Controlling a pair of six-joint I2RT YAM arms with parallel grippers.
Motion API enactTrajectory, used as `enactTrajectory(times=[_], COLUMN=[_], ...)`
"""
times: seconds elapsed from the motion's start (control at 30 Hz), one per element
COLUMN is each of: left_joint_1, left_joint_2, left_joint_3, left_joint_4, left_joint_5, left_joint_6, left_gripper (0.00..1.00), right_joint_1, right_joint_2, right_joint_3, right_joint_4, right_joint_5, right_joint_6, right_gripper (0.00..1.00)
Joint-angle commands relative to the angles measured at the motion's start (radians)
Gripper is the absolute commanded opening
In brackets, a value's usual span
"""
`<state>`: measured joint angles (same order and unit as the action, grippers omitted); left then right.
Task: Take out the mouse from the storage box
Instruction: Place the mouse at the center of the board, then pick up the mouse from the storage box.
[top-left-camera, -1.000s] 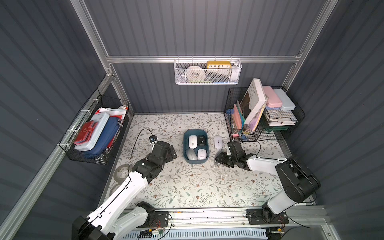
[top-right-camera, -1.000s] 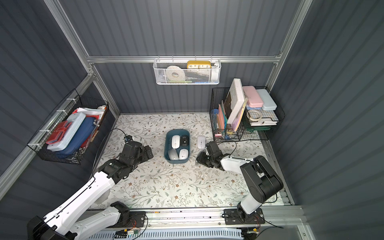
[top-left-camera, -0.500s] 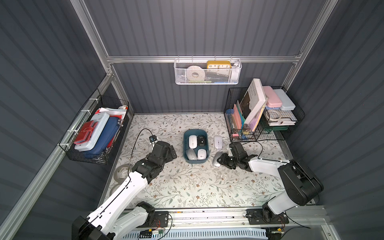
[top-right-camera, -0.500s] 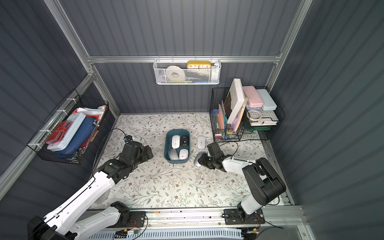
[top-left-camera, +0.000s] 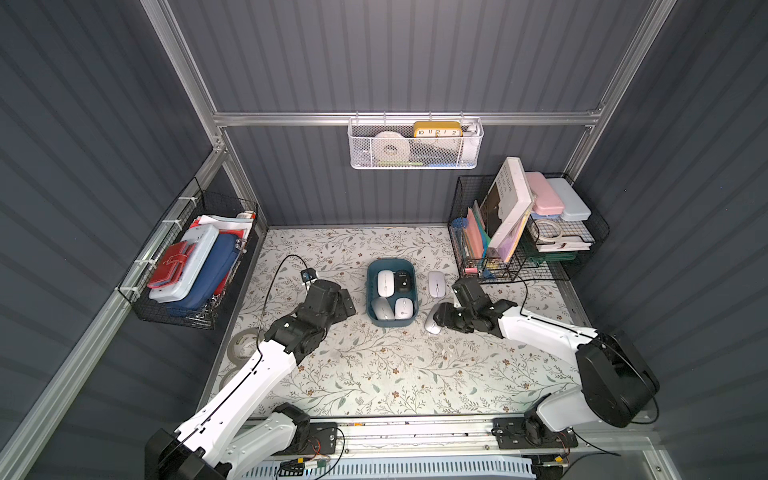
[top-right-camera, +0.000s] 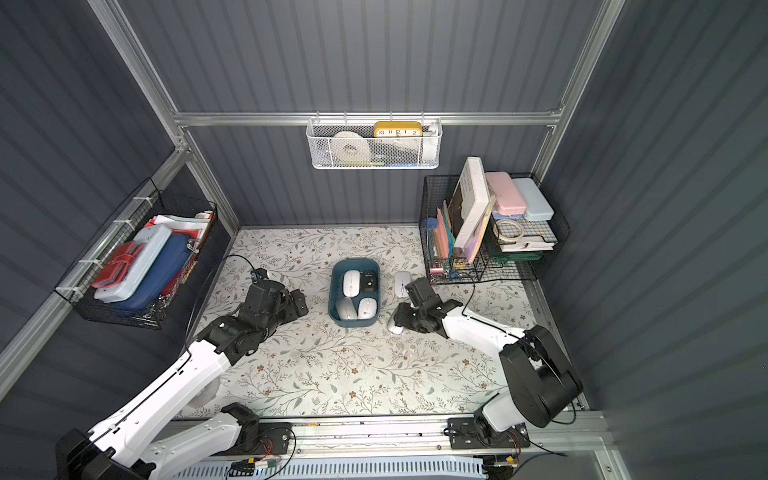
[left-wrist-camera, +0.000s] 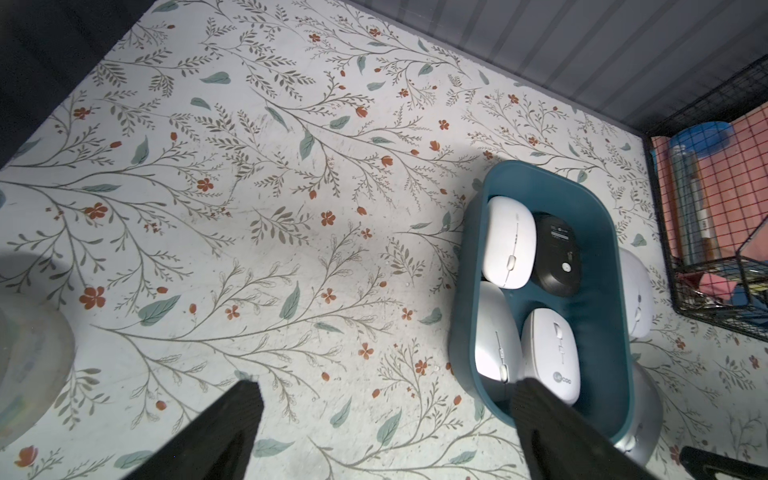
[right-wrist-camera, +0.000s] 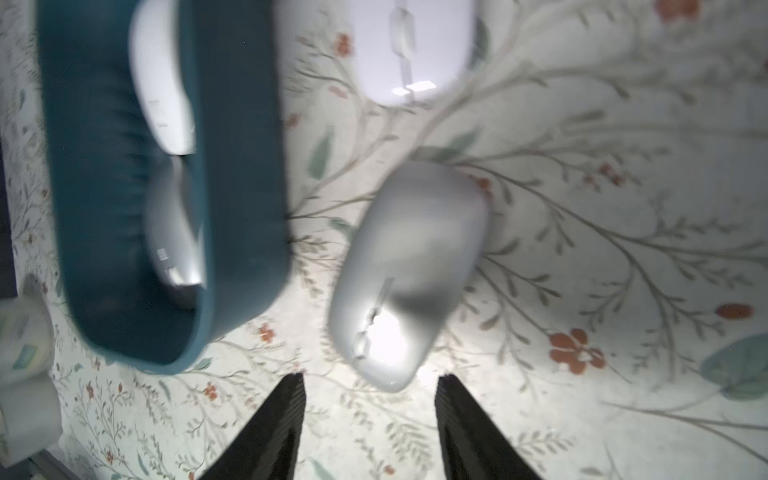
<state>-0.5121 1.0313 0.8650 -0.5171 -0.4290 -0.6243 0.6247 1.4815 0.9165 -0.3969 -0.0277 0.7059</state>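
Silver mouse (right-wrist-camera: 409, 266) lying just ahead of right gripper (right-wrist-camera: 370, 380), lengthwise toward its parted, empty jaws; storage box (right-wrist-camera: 241, 166) beside.

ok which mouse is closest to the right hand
The silver mouse just off the tips of the right hand, outside the storage box; the pale mouse lies farther back and the other four sit inside the box.
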Motion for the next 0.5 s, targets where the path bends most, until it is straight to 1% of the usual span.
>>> enactTrajectory(times=[0.0, 0.13, 0.33, 0.4, 0.47], left_joint_1=[-0.001, -0.002, -0.010, -0.021, -0.032], left_joint_2=[0.043, 0.138, 0.363, 0.437, 0.526], left_joint_3=[0.062, 0.128, 0.287, 0.353, 0.426], left_joint_4=[0.005, 0.009, -0.026, -0.043, -0.086], left_joint_5=[0.073, 0.187, 0.310, 0.337, 0.330], left_joint_6=[0.055, 0.067, 0.105, 0.127, 0.135], left_gripper=[0.99, 0.99, 0.98, 0.98, 0.97], right_joint_1=[0.092, 0.143, 0.186, 0.198, 0.203], right_joint_2=[-0.004, 0.023, -0.003, -0.027, -0.058], right_joint_3=[0.172, 0.233, 0.208, 0.185, 0.163], right_joint_4=[-0.279, -0.331, -0.316, -0.302, -0.298], right_joint_5=[0.249, 0.305, 0.360, 0.385, 0.403], right_joint_6=[-0.113, -0.099, -0.063, -0.060, -0.056], right_gripper=[0.59, 0.59, 0.61, 0.62, 0.62])
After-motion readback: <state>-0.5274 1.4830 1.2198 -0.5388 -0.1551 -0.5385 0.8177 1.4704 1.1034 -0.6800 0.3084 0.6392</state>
